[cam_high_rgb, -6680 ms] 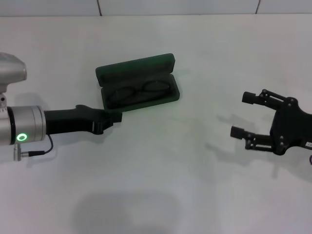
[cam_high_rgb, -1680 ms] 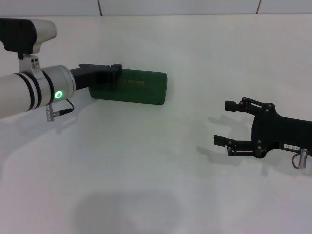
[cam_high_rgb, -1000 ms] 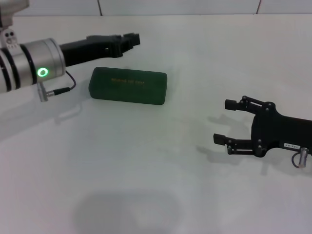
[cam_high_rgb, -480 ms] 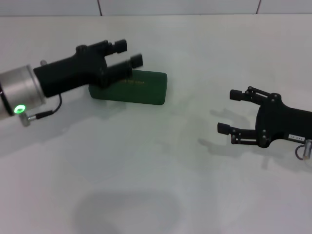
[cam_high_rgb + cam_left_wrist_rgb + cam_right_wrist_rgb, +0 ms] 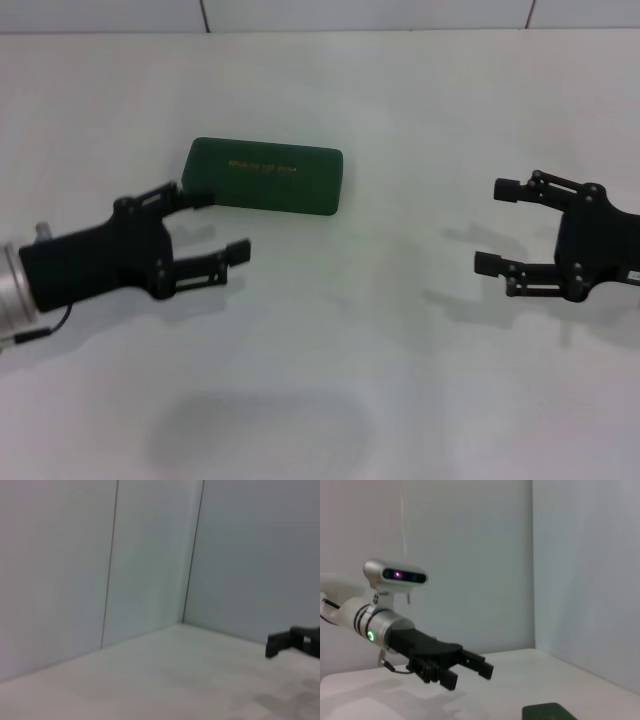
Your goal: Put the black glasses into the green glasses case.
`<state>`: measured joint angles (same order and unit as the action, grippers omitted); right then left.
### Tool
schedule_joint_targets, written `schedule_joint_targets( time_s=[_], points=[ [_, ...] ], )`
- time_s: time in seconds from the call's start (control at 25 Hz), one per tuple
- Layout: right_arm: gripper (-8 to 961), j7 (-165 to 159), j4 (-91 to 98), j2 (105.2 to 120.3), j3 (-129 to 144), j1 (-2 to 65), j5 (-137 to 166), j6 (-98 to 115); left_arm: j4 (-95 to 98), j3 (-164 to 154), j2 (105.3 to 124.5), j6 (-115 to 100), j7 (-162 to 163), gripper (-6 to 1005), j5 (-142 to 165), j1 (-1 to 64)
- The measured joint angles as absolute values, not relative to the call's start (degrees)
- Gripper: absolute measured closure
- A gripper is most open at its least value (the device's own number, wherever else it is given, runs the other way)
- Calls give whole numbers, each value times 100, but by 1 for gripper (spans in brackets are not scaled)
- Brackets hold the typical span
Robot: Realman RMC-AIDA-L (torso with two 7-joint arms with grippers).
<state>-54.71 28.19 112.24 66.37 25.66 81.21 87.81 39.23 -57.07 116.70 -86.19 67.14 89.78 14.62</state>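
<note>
Green glasses case (image 5: 265, 178) lies closed on the white table (image 5: 330, 350), gold lettering on its lid.

Left gripper (image 5: 220, 224) hovers just beside it, fingers spread (right gripper (image 5: 496, 226) spread too, well apart).

A plain white table (image 5: 330, 370) fills the head view, matte and evenly lit; a soft grey shadow (image 5: 260, 435) lies on it near the front edge; along the far edge runs a pale wall (image 5: 360, 14) split by thin dark seams; in the left wrist view two such panelled walls (image 5: 60, 565) meet at a corner (image 5: 192, 555); the right wrist view shows the same pale panels (image 5: 470, 555).
</note>
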Motion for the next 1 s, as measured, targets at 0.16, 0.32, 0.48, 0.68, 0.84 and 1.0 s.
schedule_joint_targets(
  time_s=[0.16,0.32,0.48,0.68,0.84,1.0],
  points=[
    [69,-5511,2763,11140,6667,2527,8249,8927,3923,-5704,11661,-8752,6760,115,9322,1229],
    [68,-5511,2751,11192,6645,2483,8562,8922,3922,-5704,11663,-8931,6681,117,9575,1020],
    [68,-5509,2729,11286,6654,2468,8733,8613,3922,-5704,11696,-8910,6471,118,9687,935],
    [68,-5496,2713,11370,6651,2446,8742,8420,3920,-5629,11680,-8795,6422,121,9712,939],
    [69,-5490,2717,11383,6687,2443,8749,8517,3920,-5560,11634,-8803,6450,121,9724,980],
    [69,-5489,2715,11422,6725,2448,8758,8527,3956,-5560,11623,-8827,6461,121,9768,985]
  ],
)
